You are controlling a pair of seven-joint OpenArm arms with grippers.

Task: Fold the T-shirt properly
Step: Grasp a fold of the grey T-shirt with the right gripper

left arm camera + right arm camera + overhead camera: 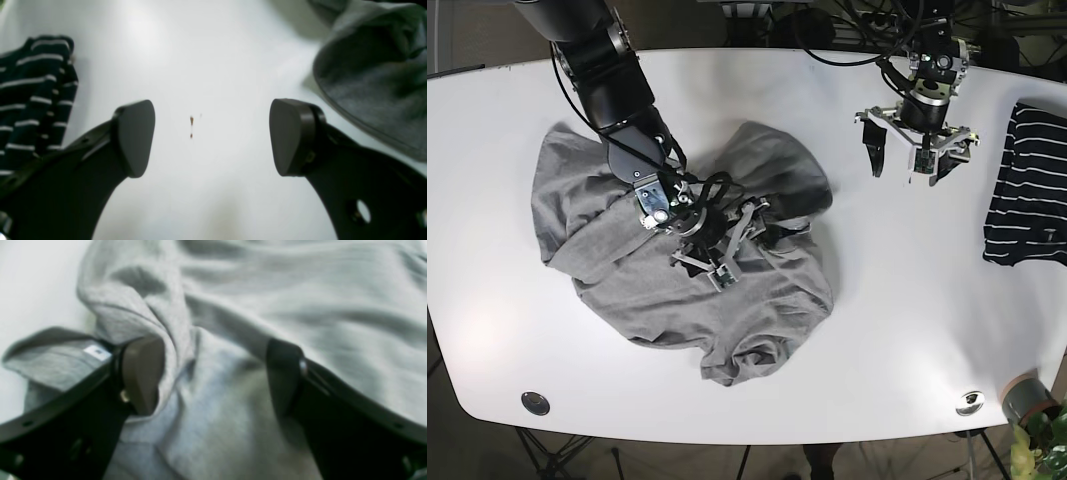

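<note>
Shirt: the grey T-shirt [687, 270] is a crumpled heap on the white table [757, 90], toward the side where our right arm works. Nothing is flat or lined up yet, so we're at the very start.

Right gripper: our right gripper [717, 245] is low on the middle of the heap with its jaws spread. From the wrist camera one fingertip [141, 373] is tucked against a raised fold near the little label [96, 352], but nothing is pinched between them that we can see.

Left gripper: our left gripper [917, 150] hangs over bare table, jaws wide apart and holding nothing, well clear of the heap. Its wrist camera only catches the shirt's edge in one corner.

Other stuff: a striped shirt [1030, 185] lies at the far edge on the left arm's side, apart from everything. We leave it alone.

Step in hand: we'd say it's grabbing cloth to spread the heap out before any folding.

Doing it well: we reckon we pinch one layer only, ideally a seam or hem, not a thick bunch from the middle. Bring the left gripper over to a second edge so we can pull both ways.

Watch out: lifting from the centre probably just drags the whole lump around.
</note>
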